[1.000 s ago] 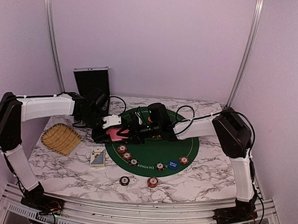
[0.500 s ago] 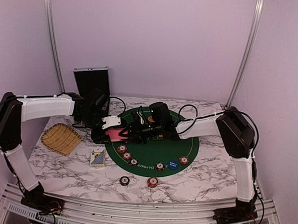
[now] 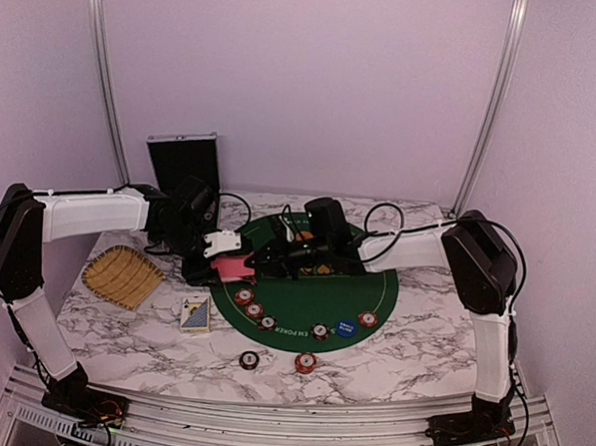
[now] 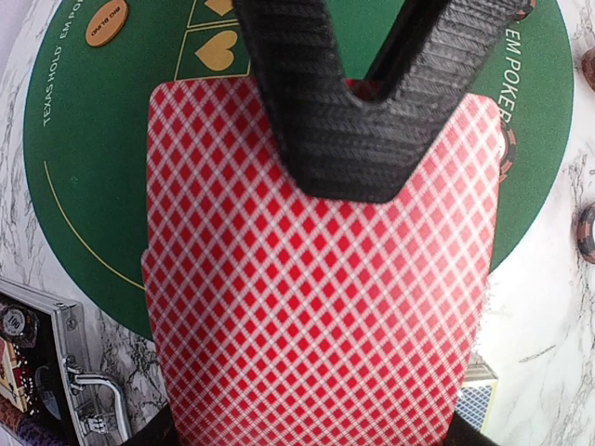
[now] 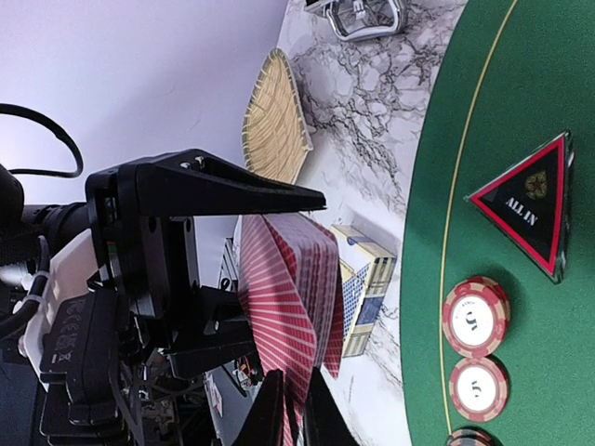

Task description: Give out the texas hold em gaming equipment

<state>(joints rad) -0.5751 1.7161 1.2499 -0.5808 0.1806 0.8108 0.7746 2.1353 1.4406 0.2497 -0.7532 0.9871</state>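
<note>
Red-backed cards fill left jaws, right jaws pinching.

both arms: white link shells, black joint housings, loose black cables. left arm sits left of green poker mat, right arm right of it. right gripper black, thin-fingered.

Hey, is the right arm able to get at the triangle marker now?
Probably not yet: the right fingers pinch the cards the left fingers hold. The marker itself lies uncovered on the mat.
</note>
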